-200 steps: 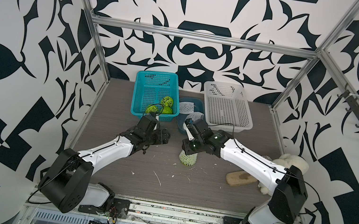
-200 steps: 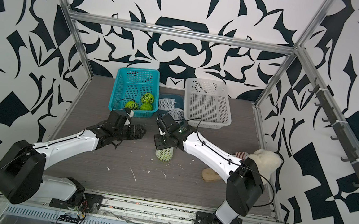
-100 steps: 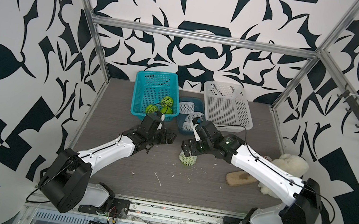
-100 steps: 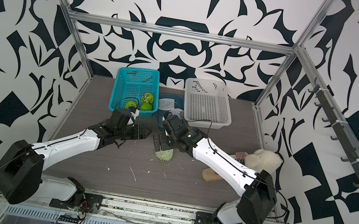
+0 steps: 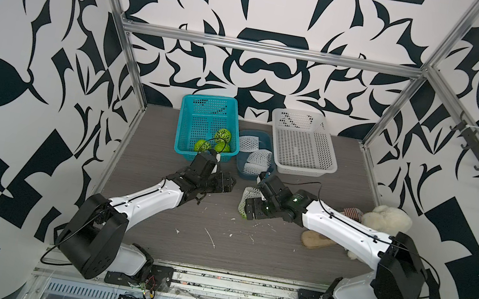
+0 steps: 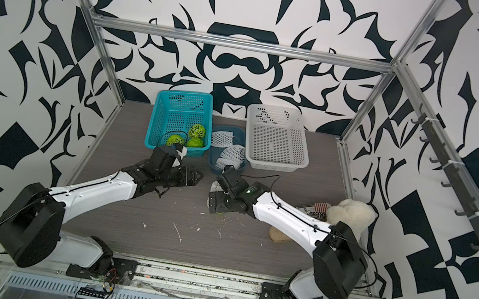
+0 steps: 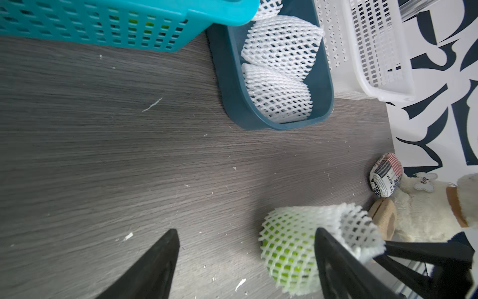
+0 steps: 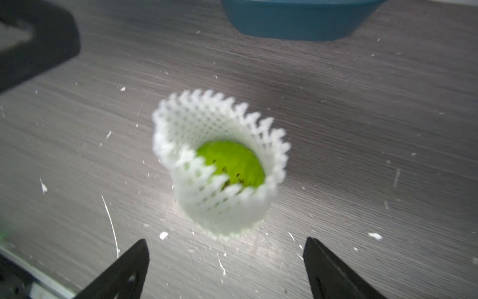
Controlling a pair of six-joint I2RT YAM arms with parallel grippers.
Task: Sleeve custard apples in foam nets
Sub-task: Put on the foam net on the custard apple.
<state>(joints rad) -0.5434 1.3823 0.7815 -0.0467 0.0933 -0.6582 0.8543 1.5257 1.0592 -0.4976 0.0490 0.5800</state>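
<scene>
In a top view: custard apple (image 5: 242, 214) in its foam net (image 5: 249, 192) stands on the table (image 5: 214, 245), frame centre, just beside my right gripper (image 5: 251, 207).
Right wrist: my jaws gape wide, holding nothing; the netted fruit stands just beyond them.
Left wrist: left gripper (image 7: 245, 231) spread wide, empty.

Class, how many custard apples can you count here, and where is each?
4. Three custard apples lie in the teal basket; the fourth sits on the table inside a foam net. More may be hidden.
</scene>
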